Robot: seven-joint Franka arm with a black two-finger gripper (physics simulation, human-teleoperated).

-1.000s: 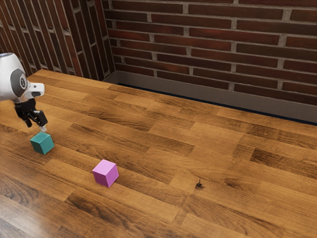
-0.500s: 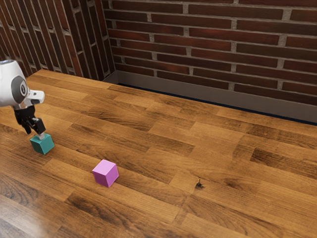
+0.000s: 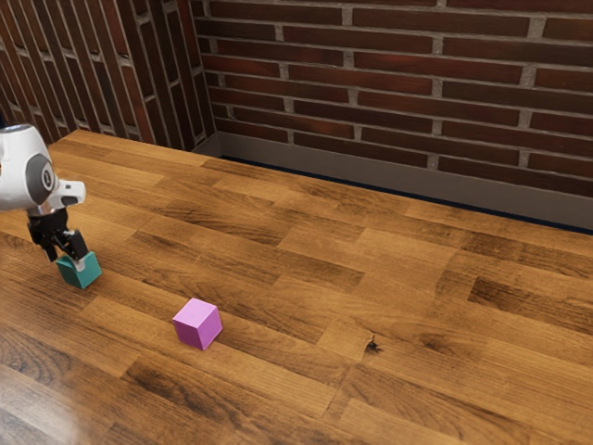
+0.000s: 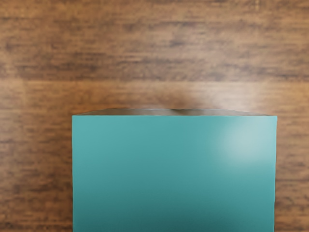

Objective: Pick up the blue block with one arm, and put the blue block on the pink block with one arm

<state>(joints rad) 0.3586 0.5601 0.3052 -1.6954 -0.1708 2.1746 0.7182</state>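
Observation:
The blue block (image 3: 83, 271), teal in colour, rests on the wooden table near the exterior view's left edge. My gripper (image 3: 67, 256) has come down over it, and its black fingers (image 3: 80, 247) straddle the block's upper part; they stand open, with no squeeze visible. In the wrist view the blue block (image 4: 174, 174) lies right under my hand. The pink block (image 3: 197, 324) sits on the table toward the exterior view's right of the blue block and nearer the front, well apart from it.
A brick wall (image 3: 389, 83) runs along the back and the exterior view's left side of the table (image 3: 371, 269). A small dark object (image 3: 372, 346) lies on the wood to the exterior view's right of the pink block.
My hand has descended from just above the blue block until its fingers sit around it. Neither block has moved.

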